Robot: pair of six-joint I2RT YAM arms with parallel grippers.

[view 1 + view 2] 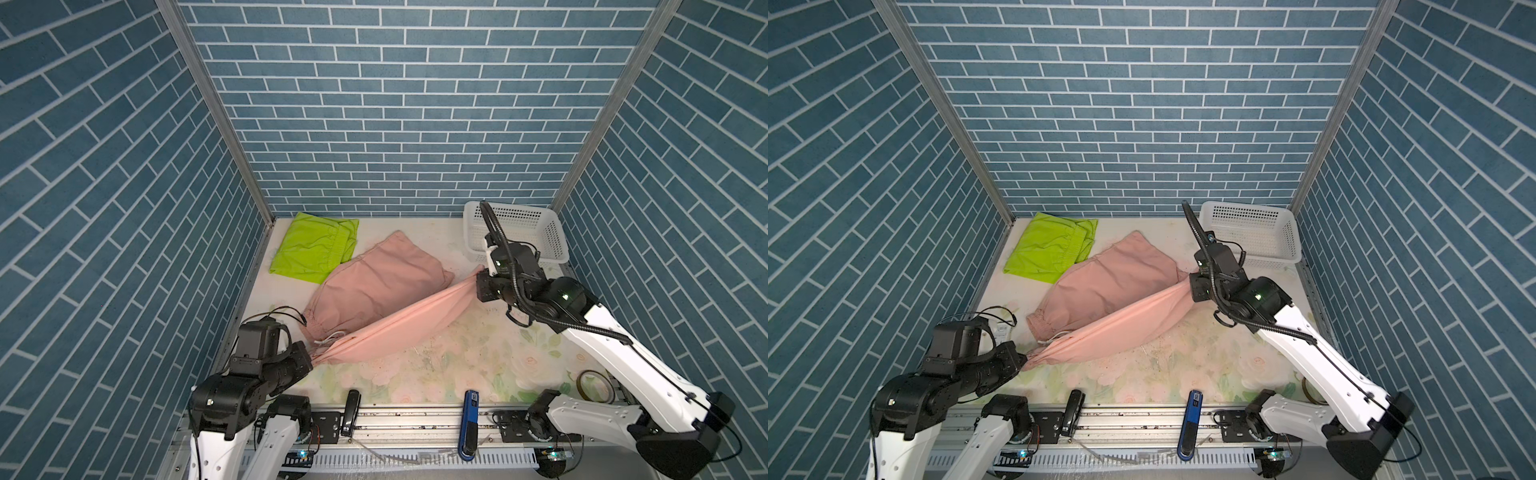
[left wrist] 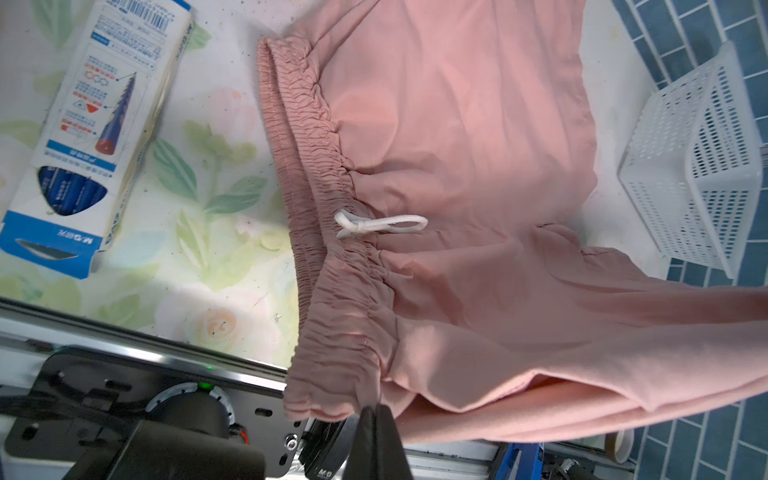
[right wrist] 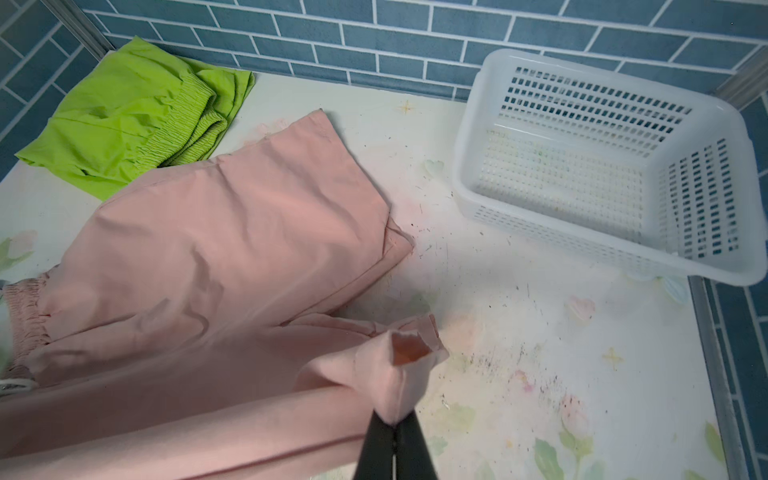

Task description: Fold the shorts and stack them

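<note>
Floral tabletop (image 1: 457, 365), pink shorts (image 1: 374, 282) taut between left pincer (image 1: 312, 360), right pincer (image 1: 482, 272)

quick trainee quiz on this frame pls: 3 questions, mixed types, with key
1. True or false: the basket is empty.
2. The left hand and right hand are both shut on: A) pink shorts B) basket C) nothing
3. What white thing shows at the waistband?
Key: 1 true; 2 A; 3 drawstring
</note>
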